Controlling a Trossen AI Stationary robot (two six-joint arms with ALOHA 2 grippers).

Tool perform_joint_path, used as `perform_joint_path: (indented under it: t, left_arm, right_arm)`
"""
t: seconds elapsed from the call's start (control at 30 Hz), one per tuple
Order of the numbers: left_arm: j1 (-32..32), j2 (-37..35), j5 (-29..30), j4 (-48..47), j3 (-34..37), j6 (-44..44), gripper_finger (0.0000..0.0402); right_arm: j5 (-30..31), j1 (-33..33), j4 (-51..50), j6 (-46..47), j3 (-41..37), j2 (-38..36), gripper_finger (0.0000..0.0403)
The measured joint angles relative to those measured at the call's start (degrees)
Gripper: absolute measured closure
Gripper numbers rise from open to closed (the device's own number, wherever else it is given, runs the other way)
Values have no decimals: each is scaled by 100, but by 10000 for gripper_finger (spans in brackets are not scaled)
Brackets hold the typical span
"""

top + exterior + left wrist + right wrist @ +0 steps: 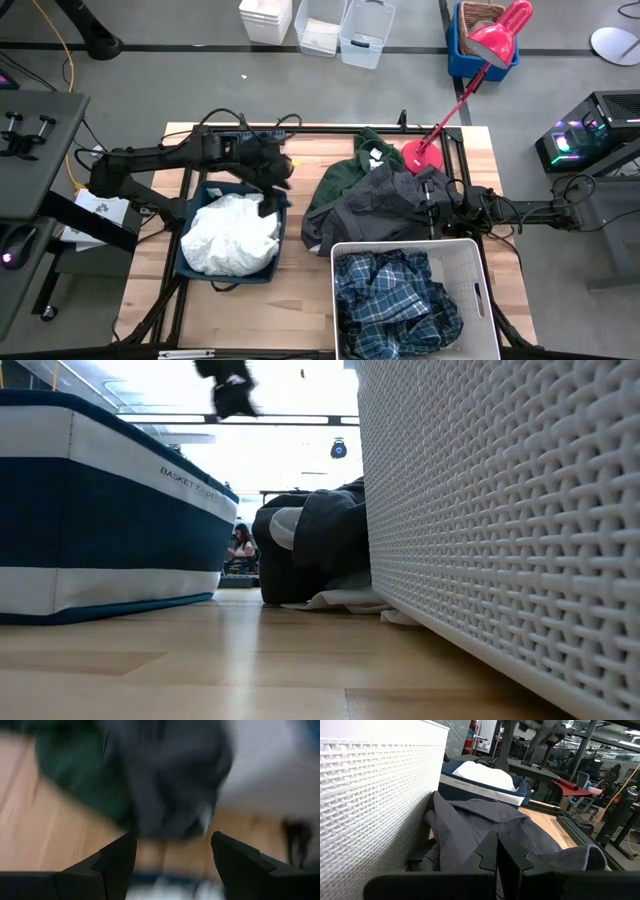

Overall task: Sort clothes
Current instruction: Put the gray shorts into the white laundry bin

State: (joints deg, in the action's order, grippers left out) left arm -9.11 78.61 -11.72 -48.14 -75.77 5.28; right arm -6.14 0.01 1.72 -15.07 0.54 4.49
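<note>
whites sit in the navy bin and plaid in the white bin, so i'd next lift the grey jacket beside the white bin: right gripper pressed together on it, left gripper spread above navy bin.

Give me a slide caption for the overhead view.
White cloth pieces fill the navy bin, plaid shirt the white bin; grey jacket and green hoodie remain.

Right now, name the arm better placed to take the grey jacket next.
Right. The right gripper already sits on the dark grey jacket, fingers shut. The left gripper hangs open over the navy bin, farther off.
</note>
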Motion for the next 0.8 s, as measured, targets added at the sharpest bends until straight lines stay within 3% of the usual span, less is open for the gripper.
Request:
perform_joint_path:
  t: [0.13,0.33,0.5,0.8]
  left_arm:
    - [47,505,-48,1306,0,232,156]
    - [120,1611,-614,2843,-8,1070,156]
    - [196,2287,-224,2748,-269,1112,156]
    - [269,2811,236,2519,-603,1110,156]
  right_arm:
    - [1,0,0,0,0,0,402]
    - [0,0,0,-2,0,0,402]
    - [1,2,0,0,-1,0,402]
    - [1,0,0,0,-1,0,402]
